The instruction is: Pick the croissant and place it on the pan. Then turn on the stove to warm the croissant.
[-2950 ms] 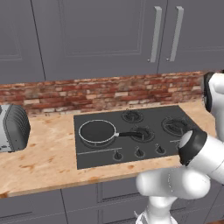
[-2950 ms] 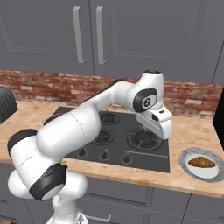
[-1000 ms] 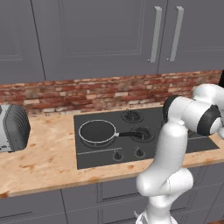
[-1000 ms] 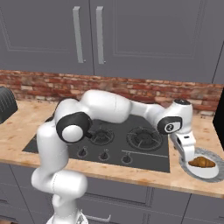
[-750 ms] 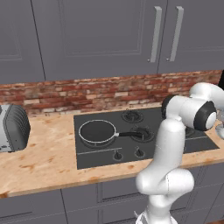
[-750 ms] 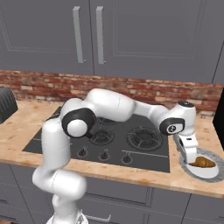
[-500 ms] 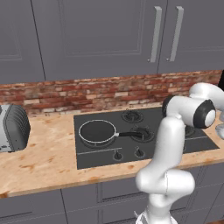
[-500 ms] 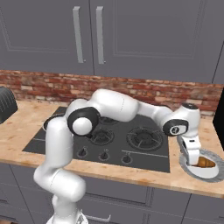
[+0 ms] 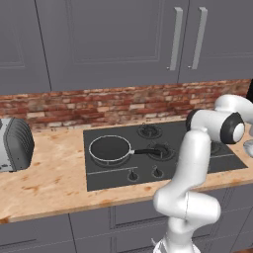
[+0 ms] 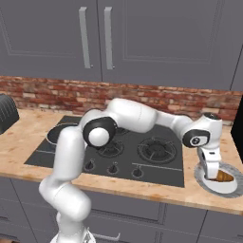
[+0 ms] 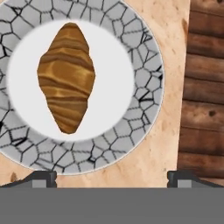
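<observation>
The claw (image 10: 213,177) hangs low over a plate (image 11: 146,57) at the right end of the counter (image 9: 54,180), its two fingertips (image 11: 41,178) spread wide and holding nothing. Ahead of it, but off toward one fingertip rather than midway between them, lies the croissant (image 11: 66,83), resting loose on the plate's white centre with its long axis running away from the claw. In my judgement that offset is the first hazard: a straight move ahead and down would bring one finger down onto the pastry or the patterned rim instead of past its flank, pushing it across the smooth plate. A second risk is the grip line; closing along the tapered ends rather than across the thick middle would likely let it slip or tilt out during the lift. A hard squeeze could also crush it. Well off to the claw's left sits the stove (image 9: 117,170), and on its far-left burner the pan (image 9: 109,148), dark inside, its black handle pointing back toward the claw. The carry is long, so a weak hold may drop the croissant on the cooktop short of the pan. Nearer the front edge is the row of knobs (image 10: 113,168), untouched; turning the wrong one would heat an empty burner.
</observation>
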